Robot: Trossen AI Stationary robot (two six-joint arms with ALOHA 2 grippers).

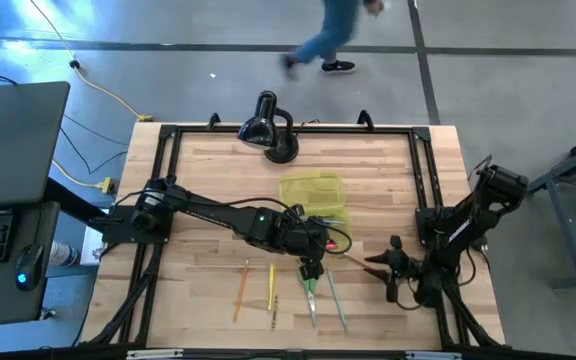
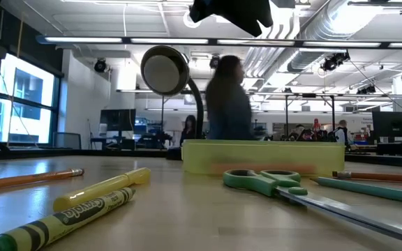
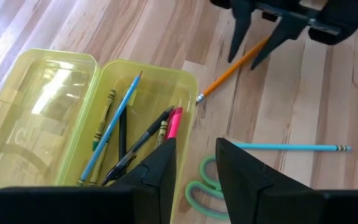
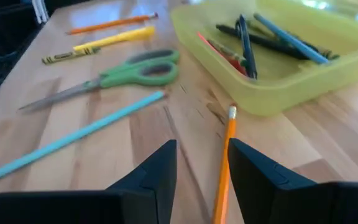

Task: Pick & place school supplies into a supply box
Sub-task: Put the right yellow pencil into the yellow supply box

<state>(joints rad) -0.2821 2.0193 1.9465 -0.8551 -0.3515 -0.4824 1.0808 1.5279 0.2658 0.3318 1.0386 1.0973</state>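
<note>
The table [image 1: 208, 180] is pale wood planking with visible grain and a smooth, faintly shiny finish. The supply box [image 3: 55, 118] is translucent yellow-green plastic, glossy, with highlights on its open lid. The scissors [image 4: 114, 76] have smooth green plastic handles and dull grey metal blades. Beside them, near the table's front edge, the orange pencil [image 4: 224, 163] looks like painted wood with a small metal band at its eraser end, and the yellow crayon [image 2: 68, 223] wears a matt paper wrapper. Both grippers' fingers [image 3: 160, 180] look like matt black plastic. The desk lamp [image 1: 268, 128] at the table's back edge is black with a slight sheen.
</note>
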